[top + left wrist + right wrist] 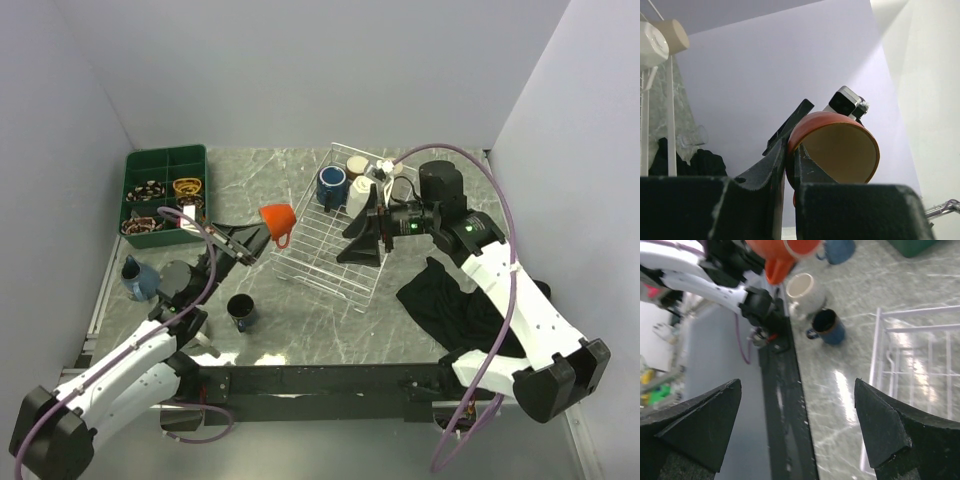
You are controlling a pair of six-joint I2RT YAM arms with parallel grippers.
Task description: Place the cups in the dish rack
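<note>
My left gripper is shut on the rim of a small orange cup and holds it in the air at the left edge of the white wire dish rack. In the left wrist view one finger sits inside the orange cup and one outside. My right gripper is open and empty above the rack's near part. A dark blue mug, a beige cup and a white mug stand at the rack's far end. A navy cup and a blue cup stand on the table.
A dark green compartment tray with small items stands at the back left. A black cloth lies right of the rack under my right arm. A white mug stands beside the navy cup near the left arm.
</note>
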